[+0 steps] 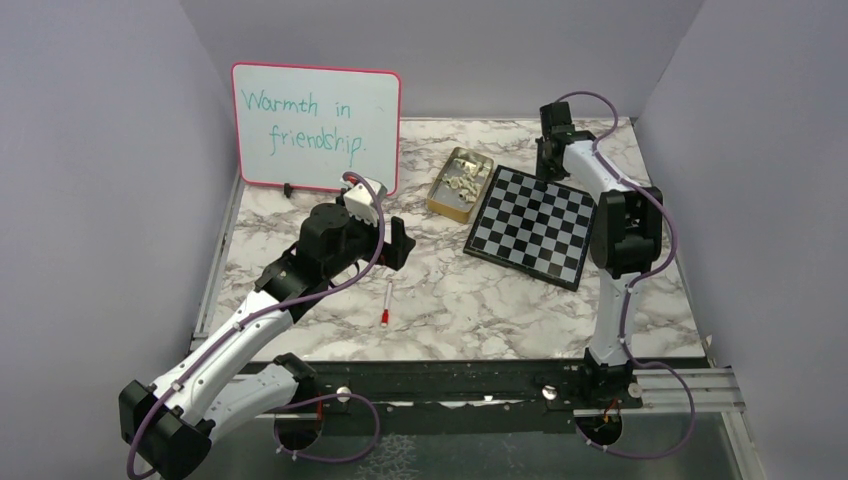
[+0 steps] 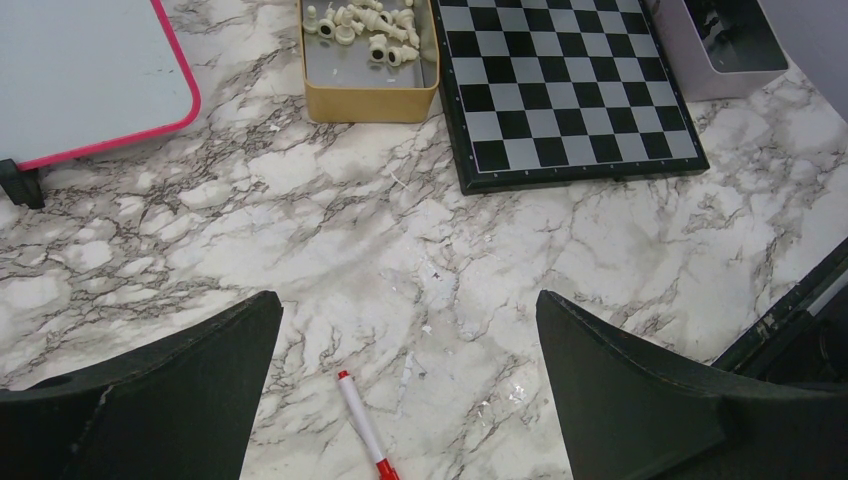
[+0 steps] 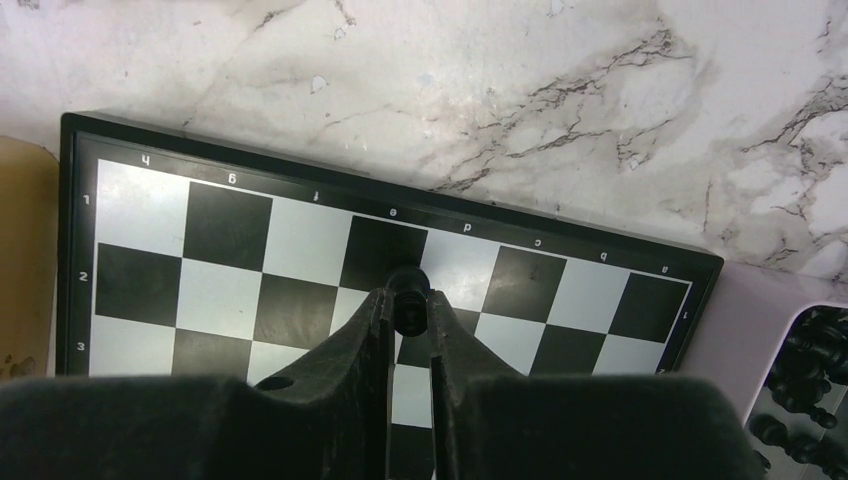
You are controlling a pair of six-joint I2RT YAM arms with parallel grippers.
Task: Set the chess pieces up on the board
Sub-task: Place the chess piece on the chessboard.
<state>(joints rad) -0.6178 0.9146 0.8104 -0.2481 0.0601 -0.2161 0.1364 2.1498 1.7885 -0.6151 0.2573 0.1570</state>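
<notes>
The board [image 1: 528, 222] lay flat and askew on the table [image 1: 440, 300], checked black and silvery grey. Cream pieces [image 2: 365, 28] lay jumbled in a tin [image 2: 370, 100] touching its edge. One black piece [image 3: 405, 287] sat pinched in the right hand [image 3: 408, 318] over the e file.

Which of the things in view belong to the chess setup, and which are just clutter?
Job:
- board
- cream pieces in the gold tin
- black pieces in the grey box
- one black chessman, gripped in the right hand

Clutter:
- whiteboard
- marker pen
</notes>
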